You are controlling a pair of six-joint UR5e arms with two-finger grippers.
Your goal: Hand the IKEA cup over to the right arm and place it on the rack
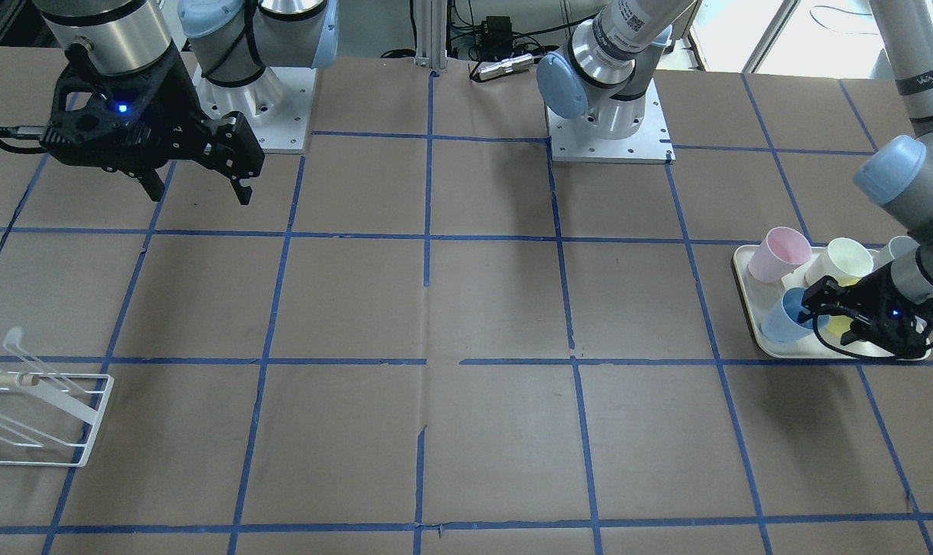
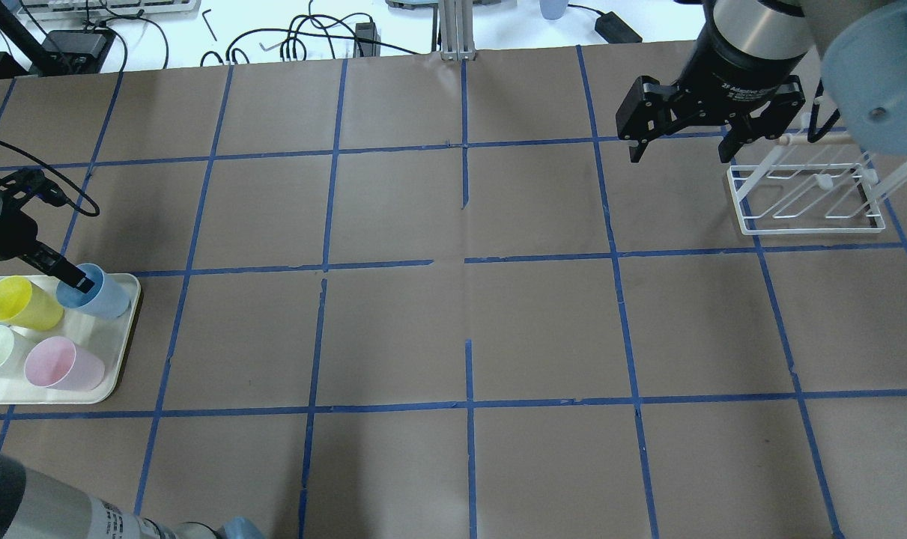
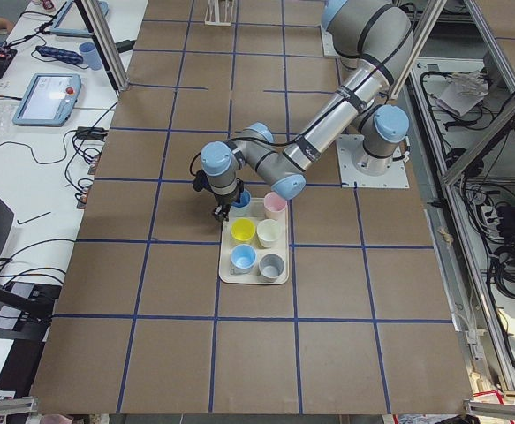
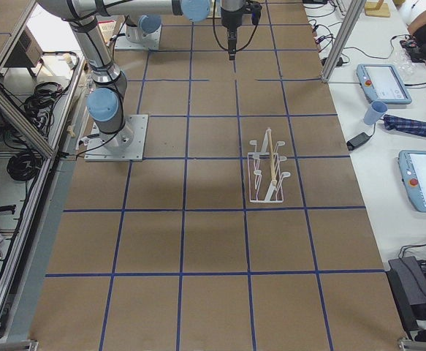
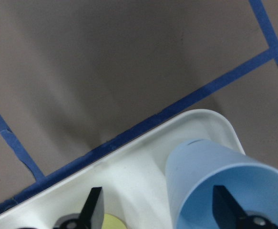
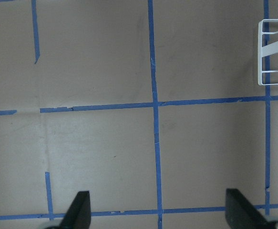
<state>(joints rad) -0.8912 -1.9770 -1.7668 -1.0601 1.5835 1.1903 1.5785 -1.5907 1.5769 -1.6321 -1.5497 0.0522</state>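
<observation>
IKEA cup [image 5: 200, 164] sits lower right of my wrist view; left gripper [image 5: 158, 200] spread, one finger inside, one outside.

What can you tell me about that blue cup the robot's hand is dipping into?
The blue cup is a pale, handleless, tapered tumbler, plastic by the look, and empty. It stands mouth up in a corner of the tray, beside the yellow cup. The left hand is open astride its wall, one finger inside, one outside. Contact cannot be told.
</observation>
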